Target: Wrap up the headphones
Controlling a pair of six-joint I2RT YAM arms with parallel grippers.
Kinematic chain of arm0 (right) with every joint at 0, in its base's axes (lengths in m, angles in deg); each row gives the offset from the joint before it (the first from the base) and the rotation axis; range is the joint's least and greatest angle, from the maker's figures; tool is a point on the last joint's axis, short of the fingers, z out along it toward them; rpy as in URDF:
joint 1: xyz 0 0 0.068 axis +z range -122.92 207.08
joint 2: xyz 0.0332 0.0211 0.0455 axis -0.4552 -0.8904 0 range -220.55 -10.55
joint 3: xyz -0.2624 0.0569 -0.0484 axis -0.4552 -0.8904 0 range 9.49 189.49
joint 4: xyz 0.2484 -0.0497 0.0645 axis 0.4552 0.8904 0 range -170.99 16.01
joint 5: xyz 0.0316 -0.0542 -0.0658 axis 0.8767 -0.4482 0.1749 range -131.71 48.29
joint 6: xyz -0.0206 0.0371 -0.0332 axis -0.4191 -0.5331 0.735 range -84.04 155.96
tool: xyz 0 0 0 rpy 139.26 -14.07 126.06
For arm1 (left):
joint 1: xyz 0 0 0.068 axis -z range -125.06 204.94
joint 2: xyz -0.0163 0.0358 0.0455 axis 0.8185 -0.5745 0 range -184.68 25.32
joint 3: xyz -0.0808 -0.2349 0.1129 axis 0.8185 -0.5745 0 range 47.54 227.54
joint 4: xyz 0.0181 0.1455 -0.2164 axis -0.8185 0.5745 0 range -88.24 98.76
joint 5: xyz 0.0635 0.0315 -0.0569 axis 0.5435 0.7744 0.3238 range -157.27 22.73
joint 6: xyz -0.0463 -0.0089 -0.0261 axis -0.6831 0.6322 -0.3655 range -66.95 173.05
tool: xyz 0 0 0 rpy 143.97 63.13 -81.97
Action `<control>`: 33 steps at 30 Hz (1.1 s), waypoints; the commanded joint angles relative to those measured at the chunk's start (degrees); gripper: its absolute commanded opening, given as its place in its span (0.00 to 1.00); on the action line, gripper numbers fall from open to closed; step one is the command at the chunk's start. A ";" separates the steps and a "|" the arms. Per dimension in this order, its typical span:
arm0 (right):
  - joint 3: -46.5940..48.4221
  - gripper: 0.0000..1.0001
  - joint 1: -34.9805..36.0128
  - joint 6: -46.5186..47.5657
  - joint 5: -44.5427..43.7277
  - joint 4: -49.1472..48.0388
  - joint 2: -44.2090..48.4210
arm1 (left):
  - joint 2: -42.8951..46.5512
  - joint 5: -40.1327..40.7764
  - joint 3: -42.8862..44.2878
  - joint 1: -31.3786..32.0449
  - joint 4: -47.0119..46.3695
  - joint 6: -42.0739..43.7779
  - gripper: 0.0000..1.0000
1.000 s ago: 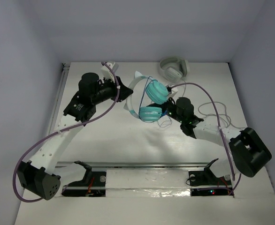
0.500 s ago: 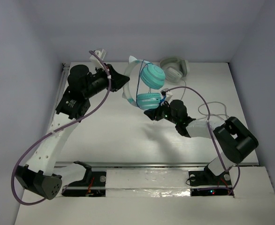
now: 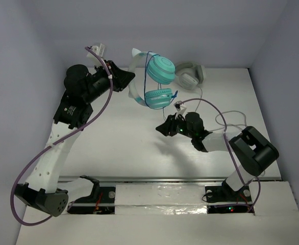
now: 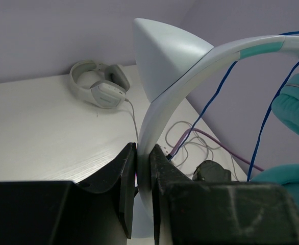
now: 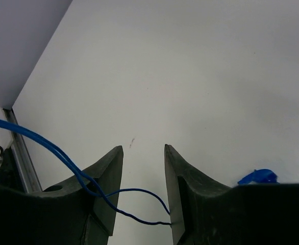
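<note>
Headphones (image 3: 159,71) here are the little teal ones, and right now they hang in the air over the far side of the table (image 3: 124,148), just beside the grey-white headphones (image 3: 189,74) lying at the back. We'd call them light and mostly rigid plastic: the pale headband (image 4: 158,115) is a smooth springy arc, probably a bit slippery, while the round ear cups (image 3: 158,98) dangle and can swing on their hinges. The thin blue cable (image 5: 37,139) is the floppy part and looks easy to snag or kink, so we'd go gentle on it. The left gripper (image 4: 143,153) is clamped flat across the headband, which seems to us the best place to hold, stiff and narrow enough for a firm pinch. The right gripper (image 5: 143,150) sits low near the table with its jaws apart, and the cable loops loosely across the gap without being pinched. For winding, we'd grab the cable near its free end and keep the tension light.
</note>
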 commanded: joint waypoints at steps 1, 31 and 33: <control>-0.29 0.45 -0.33 -1.13 1.66 -2.62 0.71 | 1.59 0.94 2.83 -0.28 -4.56 -2.40 0.00; 0.06 0.62 3.18 -3.06 1.23 -0.16 -3.69 | 2.12 3.57 1.34 -0.28 -8.52 -5.21 0.00; 0.67 0.62 3.71 -2.71 0.88 2.12 -3.25 | 1.77 3.66 1.60 -0.28 -8.17 -5.12 0.00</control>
